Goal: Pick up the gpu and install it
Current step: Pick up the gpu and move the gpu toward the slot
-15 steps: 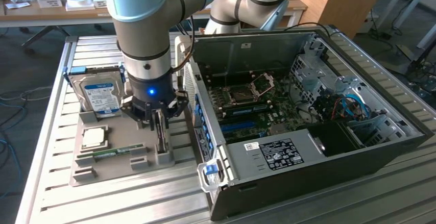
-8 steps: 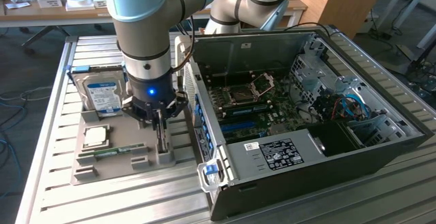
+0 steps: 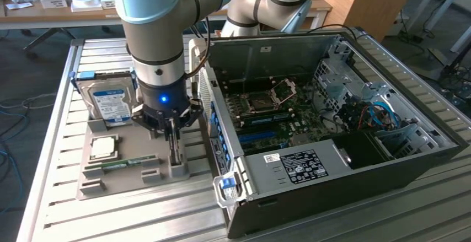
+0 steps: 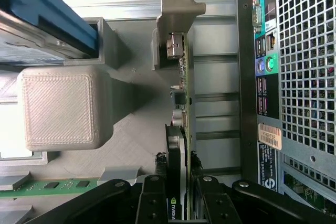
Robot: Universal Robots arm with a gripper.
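Observation:
The gpu (image 4: pixel 182 129) stands on edge in a slot of the grey fixture tray (image 3: pixel 121 184), its green board edge and pale metal bracket (image 4: pixel 176 9) facing the wrist camera. My gripper (image 4: pixel 180 203) reaches straight down over it, a black finger (image 4: pixel 152 198) pressed against each side of the card. In the exterior view the gripper (image 3: pixel 173 143) sits low over the gpu (image 3: pixel 175 156), just beside the open computer case (image 3: pixel 331 143). The card still rests in its holder.
On the tray stand a blue-labelled hard drive (image 3: pixel 110 101), a CPU (image 3: pixel 103 146) and a narrow green RAM stick (image 3: pixel 125 163). The case lies open with the motherboard (image 3: pixel 272 115) exposed. Its rear port panel (image 4: pixel 265 72) is close beside the card.

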